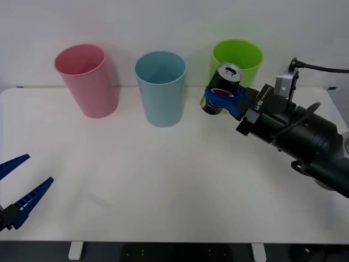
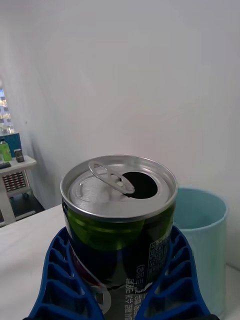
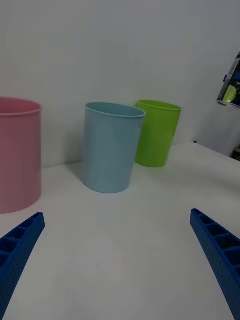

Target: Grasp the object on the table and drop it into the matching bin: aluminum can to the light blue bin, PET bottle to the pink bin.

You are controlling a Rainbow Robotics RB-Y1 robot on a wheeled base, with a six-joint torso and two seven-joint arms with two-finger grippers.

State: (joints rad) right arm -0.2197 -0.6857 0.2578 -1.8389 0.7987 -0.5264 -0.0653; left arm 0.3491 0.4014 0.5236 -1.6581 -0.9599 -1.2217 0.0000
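The aluminum can [image 1: 222,89] hangs tilted above the table [image 1: 163,185], in front of the lime green bin, with my right gripper [image 1: 221,99] shut on it. Up close the can [image 2: 120,220] shows its silver top and open pull-tab, blue fingers [image 2: 60,280] pressed on both sides. The light blue bin [image 1: 161,87] stands to the can's left, also seen behind it [image 2: 202,240] and from the other wrist [image 3: 111,146]. At the back left is the pink bin [image 1: 87,79] [image 3: 17,152]. My left gripper [image 1: 19,188] hangs open above the table's front left corner.
A lime green bin [image 1: 238,57] [image 3: 156,132] stands at the back right, just behind the held can. The three bins line the table's far edge against a white wall. The right arm's black body [image 1: 300,136] stretches over the table's right side.
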